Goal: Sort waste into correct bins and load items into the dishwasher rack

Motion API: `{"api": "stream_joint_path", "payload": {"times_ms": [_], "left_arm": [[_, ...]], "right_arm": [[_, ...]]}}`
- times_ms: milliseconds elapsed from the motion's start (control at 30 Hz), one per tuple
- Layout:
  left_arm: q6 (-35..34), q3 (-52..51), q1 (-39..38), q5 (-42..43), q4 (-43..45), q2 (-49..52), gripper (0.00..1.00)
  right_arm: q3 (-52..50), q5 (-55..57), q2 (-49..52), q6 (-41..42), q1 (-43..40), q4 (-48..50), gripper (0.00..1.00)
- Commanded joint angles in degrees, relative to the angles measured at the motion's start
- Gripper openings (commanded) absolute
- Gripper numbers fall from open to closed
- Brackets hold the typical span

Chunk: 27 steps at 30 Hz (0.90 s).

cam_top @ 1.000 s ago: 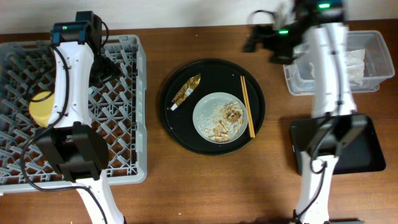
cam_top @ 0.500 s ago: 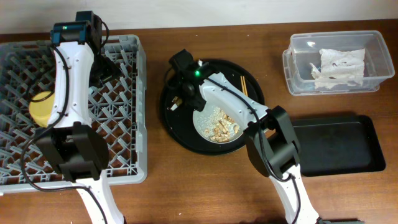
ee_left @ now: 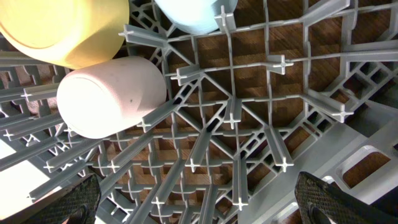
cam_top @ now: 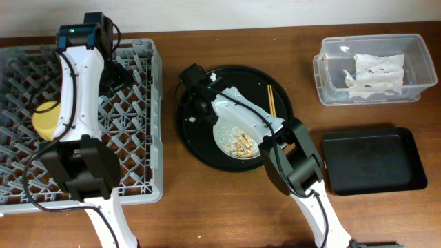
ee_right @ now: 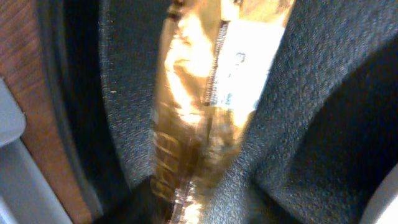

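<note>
The big grey dishwasher rack [cam_top: 134, 124] fills the left side, and it's partly loaded: the yellow bowl [ee_left: 62, 28] is in it, with the pink cup [ee_left: 112, 93] lying on its side just beside the bowl and the light-blue cup [ee_left: 193, 15] next to them. The left gripper [ee_left: 199, 205] hangs above the lattice with its fingers spread wide and nothing between them.

In the middle is the large round black tray [cam_top: 200, 148], where the work is. The flat black tray [cam_top: 372, 158] on the right has taken no waste yet. In the clear tub [cam_top: 331, 93] behind it, the crumpled white napkins [cam_top: 375, 72] are already binned.

The pale-grey plate [cam_top: 226, 140] sits on the round tray under the right arm, with the crumbly food scraps [cam_top: 241, 146] on it. The wooden chopsticks [cam_top: 271, 102] lie at its right edge, untouched.

Now the smallest piece. The right gripper [ee_right: 199, 112] is down at the round tray's left side, its dark fingers flanking the brownish-gold wrapper [ee_right: 186, 93]. The close view is smeared, so I can't tell whether they've pinched it.

By my reckoning about half is done. The wrapper, scraps, plate and chopsticks remain.
</note>
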Motion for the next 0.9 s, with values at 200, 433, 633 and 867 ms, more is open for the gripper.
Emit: {"api": "stream_joint_path", "payload": {"times_ms": [200, 433, 633, 867], "left_arm": [[-0.6, 0.5, 0.2, -0.3, 0.0, 0.0, 0.99], [-0.6, 0.5, 0.2, -0.3, 0.0, 0.0, 0.99], [-0.6, 0.5, 0.2, -0.3, 0.0, 0.0, 0.99], [-0.6, 0.5, 0.2, -0.3, 0.0, 0.0, 0.99]], "right_arm": [[18.2, -1.2, -6.0, -11.2, -8.7, -13.0, 0.04], [33.5, -1.5, -7.0, -24.1, -41.3, -35.2, 0.04], [31.5, -2.8, -5.6, -25.2, -57.5, -36.2, 0.17], [30.3, -3.2, -1.6, -34.2, -58.1, -37.0, 0.98]]}}
